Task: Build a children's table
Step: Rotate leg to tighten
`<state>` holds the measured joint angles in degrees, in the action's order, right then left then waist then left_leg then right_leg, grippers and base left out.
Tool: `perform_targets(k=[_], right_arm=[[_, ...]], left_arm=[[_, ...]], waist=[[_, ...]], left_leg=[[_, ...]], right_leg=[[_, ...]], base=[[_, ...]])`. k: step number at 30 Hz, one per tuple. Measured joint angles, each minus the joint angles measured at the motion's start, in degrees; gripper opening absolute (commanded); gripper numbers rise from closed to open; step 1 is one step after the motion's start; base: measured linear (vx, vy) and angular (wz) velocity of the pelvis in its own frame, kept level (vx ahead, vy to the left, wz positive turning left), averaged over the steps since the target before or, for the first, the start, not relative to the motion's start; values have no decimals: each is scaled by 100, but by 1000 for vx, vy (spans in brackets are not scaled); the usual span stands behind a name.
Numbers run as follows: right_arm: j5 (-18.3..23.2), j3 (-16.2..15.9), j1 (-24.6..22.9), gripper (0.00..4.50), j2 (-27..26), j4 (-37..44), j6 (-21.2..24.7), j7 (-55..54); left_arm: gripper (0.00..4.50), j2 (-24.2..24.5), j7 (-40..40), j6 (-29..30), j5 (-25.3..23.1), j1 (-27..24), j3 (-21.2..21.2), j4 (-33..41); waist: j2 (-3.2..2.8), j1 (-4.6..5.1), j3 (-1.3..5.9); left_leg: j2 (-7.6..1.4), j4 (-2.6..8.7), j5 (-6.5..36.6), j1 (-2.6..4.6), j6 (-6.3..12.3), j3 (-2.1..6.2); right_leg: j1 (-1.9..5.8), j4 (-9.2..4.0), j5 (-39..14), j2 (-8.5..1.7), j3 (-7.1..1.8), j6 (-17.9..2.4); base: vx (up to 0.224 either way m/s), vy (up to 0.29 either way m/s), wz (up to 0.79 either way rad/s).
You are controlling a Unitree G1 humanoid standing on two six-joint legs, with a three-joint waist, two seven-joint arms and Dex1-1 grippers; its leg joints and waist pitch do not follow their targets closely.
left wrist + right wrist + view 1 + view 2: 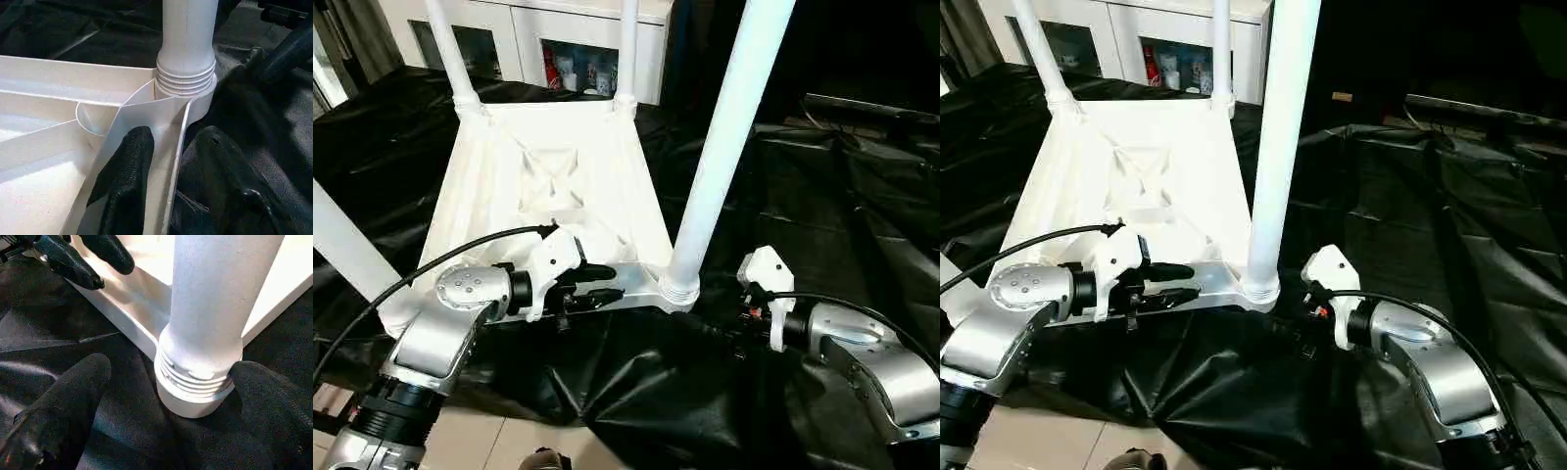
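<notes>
The children's table (558,186) is seen upside down on a black sheet (783,196), with its ribbed, X-braced underside turned up. Four white tube legs are standing in the round corner sockets: two far legs (450,54) near a white cabinet (587,39) in the background, one near leg (729,137) rising tall in the middle of the head views, and another near leg (342,250) cut by the picture's edge at the robot's left.

The left pincer (597,284) is open around the near rim of the table top, just beside the socket of the tall near leg. In the left wrist view one black finger (122,181) is laid inside the rim, against the white wall, and the other finger (230,176) is outside it, over the black sheet — the thin wall is between them, not gripped.

The right pincer (166,396) is held wide apart around the base of the same leg. In the right wrist view the threaded collar (195,377) of the leg sits between its two fingers; one finger (274,396) is touching the collar, while the other is kept apart from it, lying on the sheet. The leg is upright in its socket (680,291), and the threads are still visible above the socket's edge.

A black cable (431,264) is running over the left silver forearm (440,333).
</notes>
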<state>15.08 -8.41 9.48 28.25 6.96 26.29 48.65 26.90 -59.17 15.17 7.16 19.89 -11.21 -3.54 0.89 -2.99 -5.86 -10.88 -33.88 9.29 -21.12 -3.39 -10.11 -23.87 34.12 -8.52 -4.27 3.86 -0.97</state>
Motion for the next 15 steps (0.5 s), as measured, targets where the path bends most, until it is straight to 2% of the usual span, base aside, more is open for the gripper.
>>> perform_targets(k=[15], right_arm=[[0,0,0,450,0,0,0,0]], left_arm=[[172,0,0,0,0,0,0,0]], waist=[[0,0,0]], left_leg=[[0,0,0,0,0,0]], right_leg=[[0,0,0,0,0,0]], base=[[0,0,0]])
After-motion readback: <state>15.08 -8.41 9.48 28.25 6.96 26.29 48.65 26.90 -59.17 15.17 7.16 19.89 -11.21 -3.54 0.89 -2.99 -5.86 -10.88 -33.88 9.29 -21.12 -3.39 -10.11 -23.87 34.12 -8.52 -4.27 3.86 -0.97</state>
